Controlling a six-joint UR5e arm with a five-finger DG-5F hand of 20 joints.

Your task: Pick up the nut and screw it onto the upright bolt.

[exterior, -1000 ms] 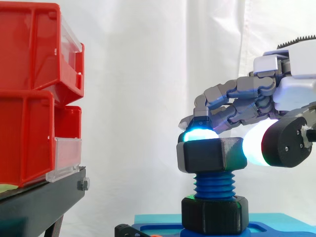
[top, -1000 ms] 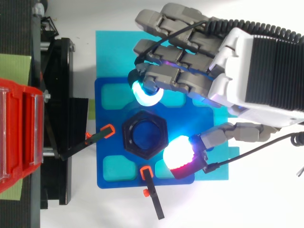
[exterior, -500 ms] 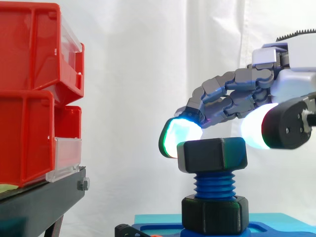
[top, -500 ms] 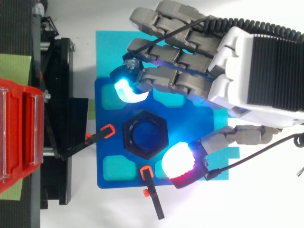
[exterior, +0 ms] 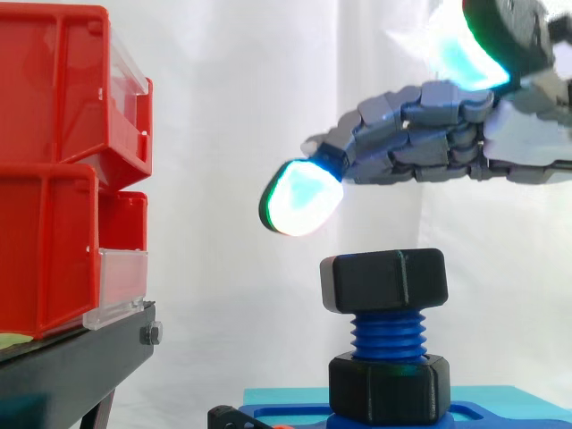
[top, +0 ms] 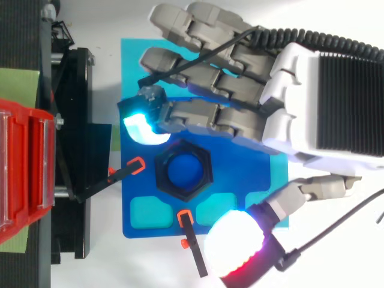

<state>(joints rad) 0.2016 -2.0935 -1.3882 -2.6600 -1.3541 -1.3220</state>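
Change: Since a second ago, my hand (exterior: 420, 134) had let go of the nut (exterior: 384, 280) and lifted off it; half a second ago the glowing pads sat level with the nut's top, and now they were well above it.
Hand state: Fingers were stretched out nearly straight and the thumb swung wide away, so the hand was spread open and carried nothing.
Lead fingertip: Its pad (exterior: 299, 198) hung above and to the curtain side of the nut, clear of it.
Thumb: From above, its pad (top: 237, 243) stood out past the corner of the blue base plate (top: 240, 156), apart from the nut.
Nut position: It sat squarely on top of the upright bolt (exterior: 386, 332), with several turns of blue thread bare between it and the black collar (exterior: 389, 386) at the bolt's foot.
Thread engagement: I judged it started on the thread, probably only by a turn or so; the side view did not let me be sure.
Step in hand: I read this as the release between turns, with pick-up done and screwing down under way.
Next move: I would have to lower the hand again, close fingertip and thumb on opposite flats of the nut, and twist without tipping it.
Surroundings: Red bins (exterior: 54, 161) on the black stand (exterior: 71, 366) stood well apart and played no part.
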